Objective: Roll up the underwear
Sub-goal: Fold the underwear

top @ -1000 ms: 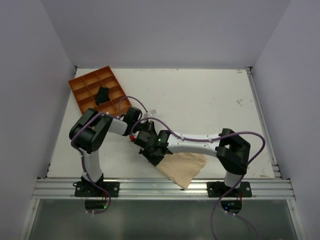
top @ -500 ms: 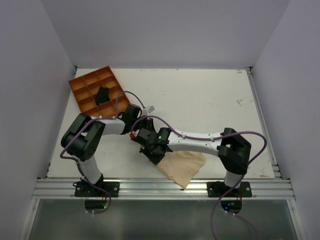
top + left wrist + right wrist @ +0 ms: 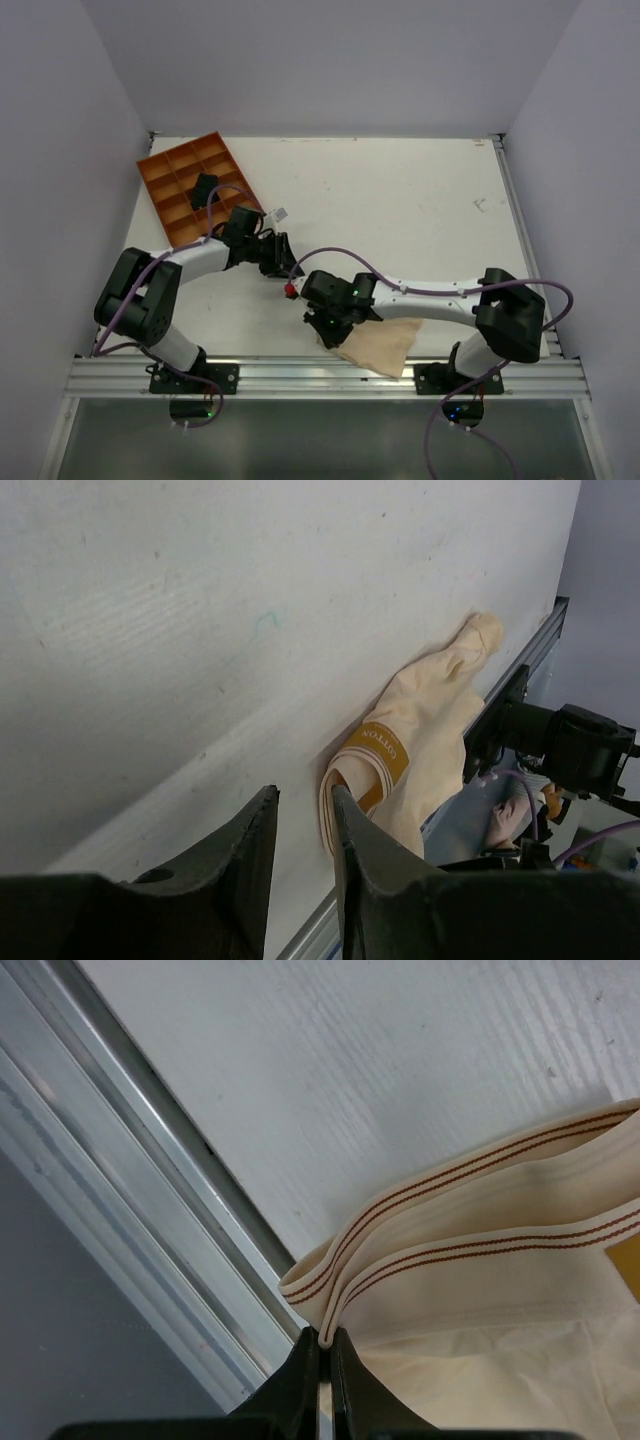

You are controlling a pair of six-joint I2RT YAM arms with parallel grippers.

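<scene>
Beige cloth, the underwear (image 3: pixel 385 345), lies at the near edge of the white table (image 3: pixel 400 210) when you look from the top. Your right gripper (image 3: pixel 325 325) sits at its left corner. Your left gripper (image 3: pixel 280 255) is apart from it, near the orange tray (image 3: pixel 175 160) with a small black bundle (image 3: pixel 205 188) inside.

From the left wrist, the fingers have a small gap and hold nothing. The underwear lies just ahead.

From the right wrist, the fingers are pinched tight on the striped band's edge, beside the metal rail (image 3: pixel 130 1160).
</scene>
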